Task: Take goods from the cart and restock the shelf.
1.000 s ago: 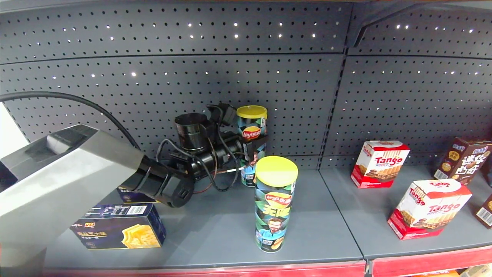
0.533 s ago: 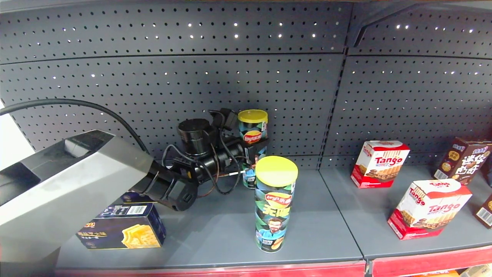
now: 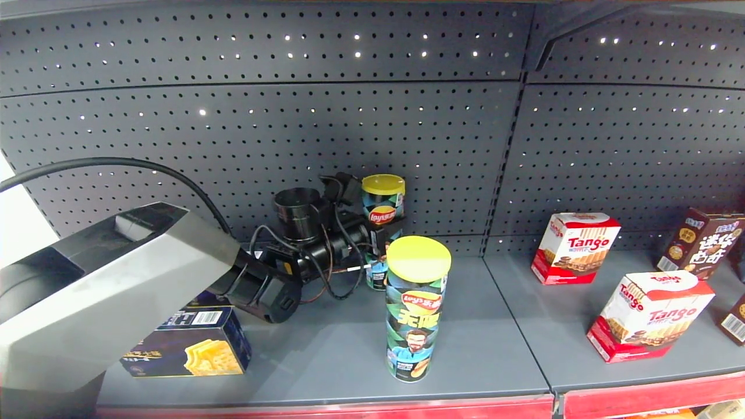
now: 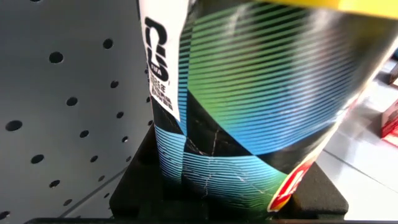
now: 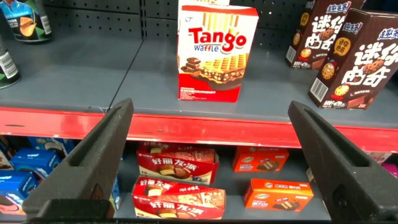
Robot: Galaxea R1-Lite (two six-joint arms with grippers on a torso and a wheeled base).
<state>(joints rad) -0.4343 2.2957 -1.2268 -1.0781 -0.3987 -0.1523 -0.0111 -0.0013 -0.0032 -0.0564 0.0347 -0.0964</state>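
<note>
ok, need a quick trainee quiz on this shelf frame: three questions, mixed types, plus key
1. True or false: the left tool is shut on a yellow-lidded chip can.
2. Which stands nearer the front edge of the shelf? A: the held can. B: the free chip can.
3. Short answer: which product does the open right tool face?

Key: 1 true; 2 B; 3 the wafer box.

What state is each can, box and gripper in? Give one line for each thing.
Rear chip can: upright, lid on, clamped.
Front chip can: upright, lid on, standing free.
Left gripper: shut on the rear chip can.
Right gripper: open, empty.
Blue cracker box: lying on its long side.
</note>
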